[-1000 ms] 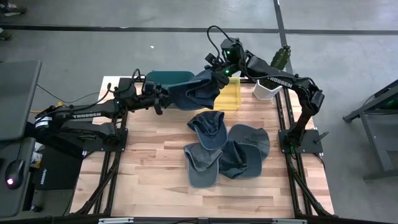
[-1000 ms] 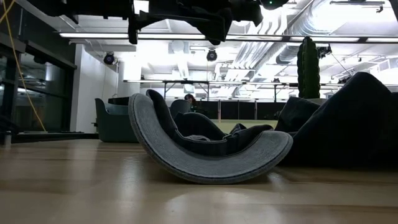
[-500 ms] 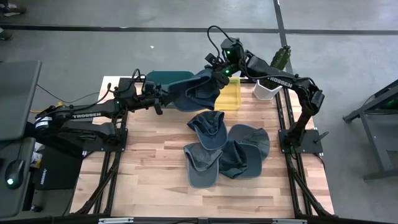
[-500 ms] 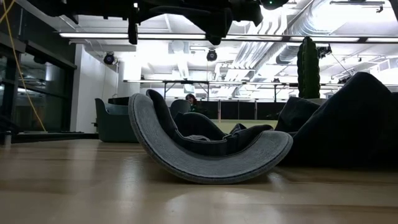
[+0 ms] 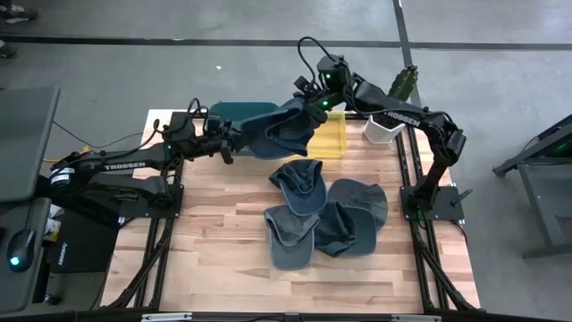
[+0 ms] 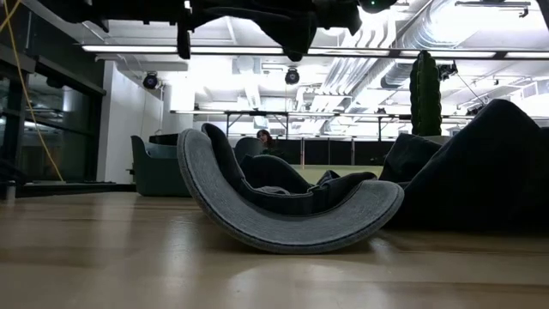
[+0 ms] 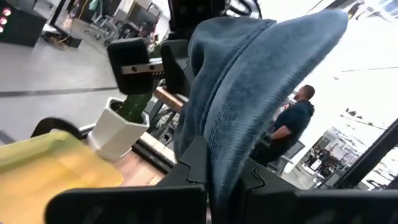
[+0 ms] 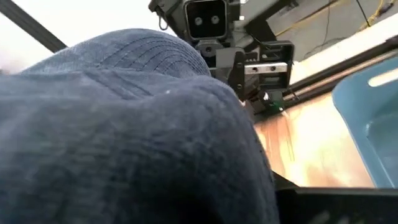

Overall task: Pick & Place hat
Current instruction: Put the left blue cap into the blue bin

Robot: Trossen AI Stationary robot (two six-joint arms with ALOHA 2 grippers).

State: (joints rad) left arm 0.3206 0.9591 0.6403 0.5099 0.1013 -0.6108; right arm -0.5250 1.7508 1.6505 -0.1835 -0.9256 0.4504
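I hold the hat (image 5: 273,132) in the air between my two pincers, well above the table (image 5: 214,233) and just short of the teal bin (image 5: 234,112), with the yellow tray (image 5: 331,139) on its other side. My left pincer (image 5: 234,139) is clenched on the hat's edge nearest the teal bin; in my left wrist view the blue cloth (image 7: 249,93) rises straight out from between my fingers. My right pincer (image 5: 313,105) is clenched on the opposite end, over the yellow tray's near corner. So the hat's long axis runs from one pincer to the other, stretched across the gap, sagging a little in the middle. The teal bin lies behind my left pincer, so my left arm is the nearer one to it. Both arms reach in high and nearly level from their own sides. The other hats (image 5: 326,219) lie heaped on the table, well apart from the teal bin.
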